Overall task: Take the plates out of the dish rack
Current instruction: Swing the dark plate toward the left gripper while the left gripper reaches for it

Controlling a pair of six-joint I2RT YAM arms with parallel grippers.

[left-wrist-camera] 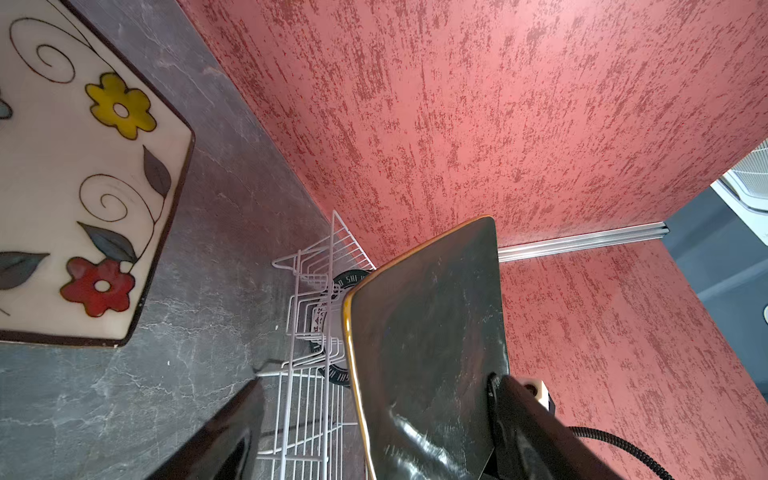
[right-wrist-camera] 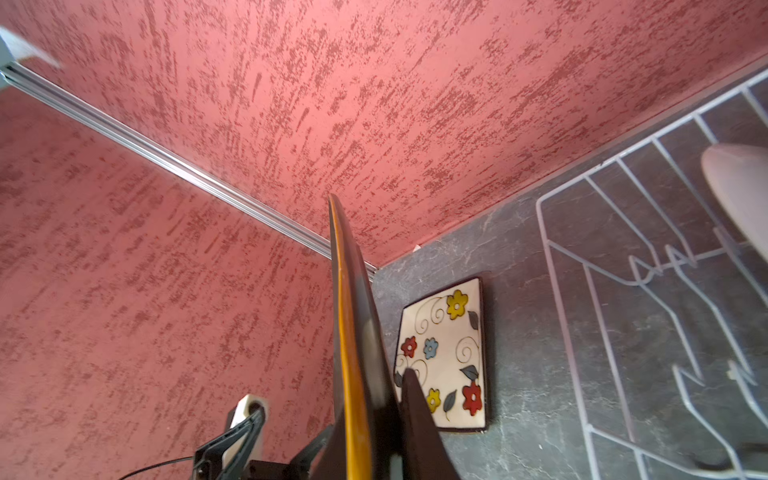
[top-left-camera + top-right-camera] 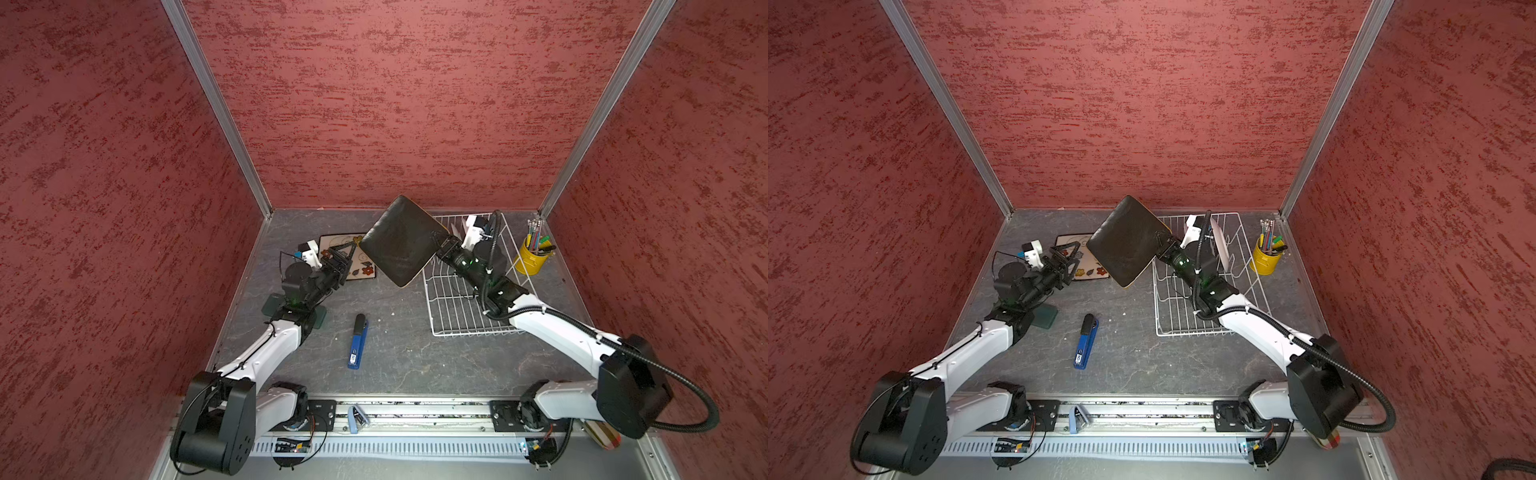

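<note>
- Down on the grey table [image 3: 399,357], a blue stapler [image 3: 358,340] lies loose in the middle, well apart from both grippers.
- Off to the right, a yellow cup [image 3: 532,259] stuffed with pens stands just beside the far corner of the dish rack [image 3: 457,307].
- Under the left arm, a dark green slab [image 3: 1048,316] lies flat, partly covered by the wrist.
- Now the action: the right gripper [image 3: 436,243] is clamped on one edge of a square plate [image 3: 401,241]. The plate is lifted clear of the table, tilted with its dark back up, between the rack and the left arm.
- In both top views that raised plate covers a corner of the flowered plate [image 3: 334,241], which lies face-up on the table at the far left.
- The left gripper [image 3: 343,250] hovers over the flowered plate, jaws spread wide with nothing between them.
- Inside the rack, a round plate [image 1: 347,280] with a dark lettered rim stands upright among the prongs, mostly hidden in the left wrist view.
- The held plate is glossy dark brown with rounded corners and an amber line along its rim.
- The flowered plate is cream glaze with red, yellow and blue blossoms, grey leaves, thin curls and a dark border.
- The rack is thin white wire, the table veined like slate, and the walls are rough, mottled red.
</note>
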